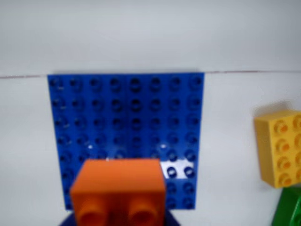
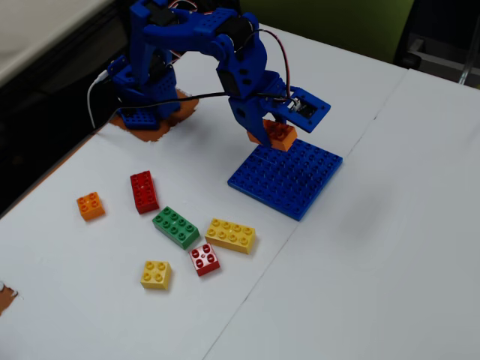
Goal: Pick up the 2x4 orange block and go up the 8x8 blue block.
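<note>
My gripper (image 2: 274, 133) is shut on the 2x4 orange block (image 2: 280, 135) and holds it just above the back-left edge of the 8x8 blue block (image 2: 291, 178), a flat studded plate on the white table. In the wrist view the orange block (image 1: 120, 186) fills the bottom centre, its end and two round studs facing the camera. Dark blue bits of the gripper (image 1: 120, 221) show on either side of it. The blue block (image 1: 127, 113) spreads out behind it. Part of the orange block's length is hidden by the jaws.
Loose bricks lie left of the plate in the fixed view: a yellow brick (image 2: 230, 235), green brick (image 2: 175, 226), red brick (image 2: 143, 191), small orange brick (image 2: 90, 205), small yellow brick (image 2: 155, 274) and red-and-white brick (image 2: 204, 259). The arm's base (image 2: 142, 90) stands at the back left.
</note>
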Tool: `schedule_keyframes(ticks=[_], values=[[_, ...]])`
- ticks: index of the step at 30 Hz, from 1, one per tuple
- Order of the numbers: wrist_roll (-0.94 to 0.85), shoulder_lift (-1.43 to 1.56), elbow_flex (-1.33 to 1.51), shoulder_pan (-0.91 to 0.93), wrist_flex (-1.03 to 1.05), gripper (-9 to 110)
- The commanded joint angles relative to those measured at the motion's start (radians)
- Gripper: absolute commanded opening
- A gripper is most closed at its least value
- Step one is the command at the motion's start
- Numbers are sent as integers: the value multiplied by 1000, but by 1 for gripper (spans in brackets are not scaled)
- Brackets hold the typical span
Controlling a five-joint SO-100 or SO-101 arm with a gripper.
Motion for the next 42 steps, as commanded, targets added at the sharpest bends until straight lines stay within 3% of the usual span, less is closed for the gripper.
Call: schedule_keyframes(ticks=[1,42], values=[[5,9,-5,2,28,4],[91,-58,-57,0,-104,3]])
